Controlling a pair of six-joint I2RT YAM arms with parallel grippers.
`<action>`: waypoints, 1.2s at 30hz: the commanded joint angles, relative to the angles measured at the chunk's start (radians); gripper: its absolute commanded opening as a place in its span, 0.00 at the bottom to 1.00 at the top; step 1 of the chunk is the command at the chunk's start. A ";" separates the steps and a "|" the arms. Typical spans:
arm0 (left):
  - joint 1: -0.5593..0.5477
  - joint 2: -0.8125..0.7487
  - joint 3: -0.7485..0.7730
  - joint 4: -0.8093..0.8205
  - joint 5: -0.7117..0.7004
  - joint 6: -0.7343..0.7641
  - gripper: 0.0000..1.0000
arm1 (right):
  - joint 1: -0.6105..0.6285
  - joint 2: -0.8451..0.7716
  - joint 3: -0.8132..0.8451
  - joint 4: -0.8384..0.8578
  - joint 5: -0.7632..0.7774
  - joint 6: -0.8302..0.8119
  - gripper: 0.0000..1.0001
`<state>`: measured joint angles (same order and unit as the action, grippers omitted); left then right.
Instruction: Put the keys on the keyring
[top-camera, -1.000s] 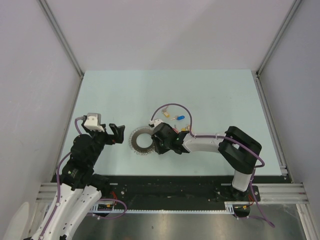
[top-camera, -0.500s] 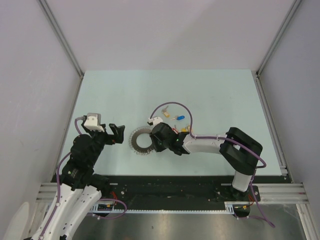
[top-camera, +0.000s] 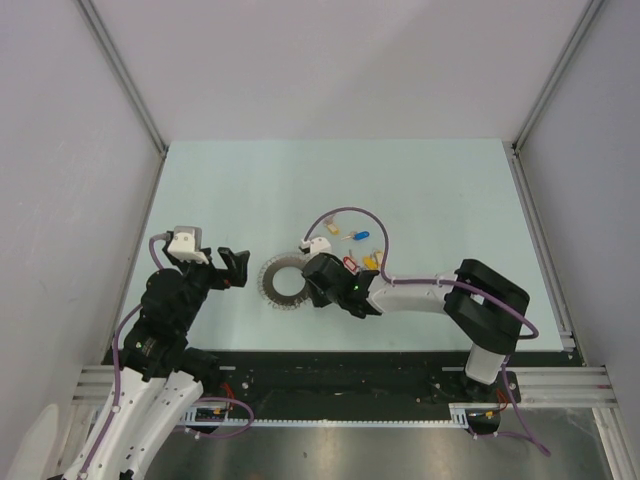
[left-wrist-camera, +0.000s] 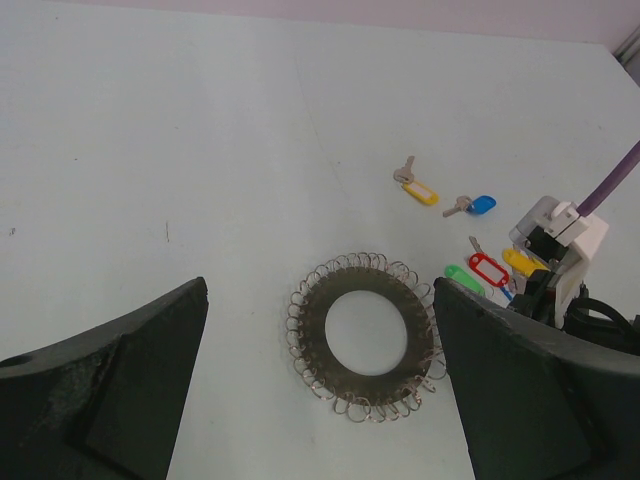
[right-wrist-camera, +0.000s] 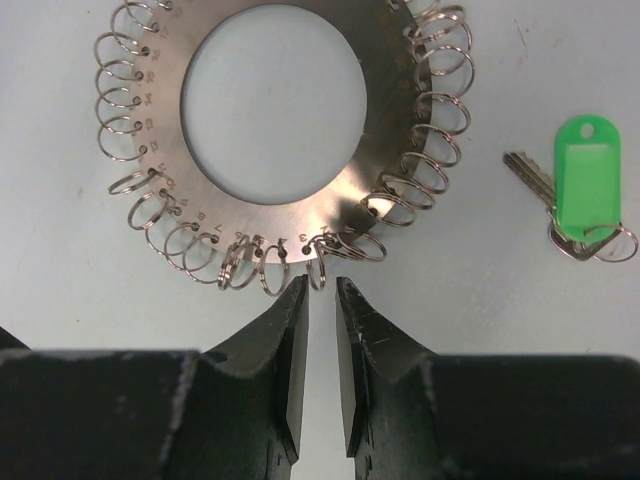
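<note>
Green-tagged key (right-wrist-camera: 588, 180) lying right of frame, tag upright, blade pointing upper left; right fingers (right-wrist-camera: 285, 340) hovering slightly parted, empty, beneath keyring (right-wrist-camera: 275, 212); left fingers (left-wrist-camera: 110, 400) gaping wide.

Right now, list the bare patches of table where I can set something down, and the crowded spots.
Free: the table's whole far strip beyond the keys; the far right corner; the left side beyond the left arm. Crowded: keyring, keys and right arm bunched at centre, right jaws at the ring's rim.

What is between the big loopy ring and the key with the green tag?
Nothing but bare table, seen in the right wrist view: the keyring and the green-tagged key lie apart on it.
</note>
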<state>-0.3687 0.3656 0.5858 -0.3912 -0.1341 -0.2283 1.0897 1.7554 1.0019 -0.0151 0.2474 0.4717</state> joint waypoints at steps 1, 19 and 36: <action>0.007 -0.008 0.034 0.015 0.011 0.020 1.00 | 0.009 -0.048 -0.035 0.046 0.050 0.074 0.22; 0.007 -0.004 0.034 0.017 0.014 0.020 1.00 | 0.018 -0.100 -0.146 0.225 0.070 0.142 0.25; 0.007 0.001 0.034 0.018 0.017 0.020 1.00 | -0.011 -0.025 -0.146 0.256 -0.002 0.183 0.25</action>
<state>-0.3687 0.3656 0.5858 -0.3912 -0.1337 -0.2283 1.0855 1.6993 0.8585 0.1970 0.2527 0.6331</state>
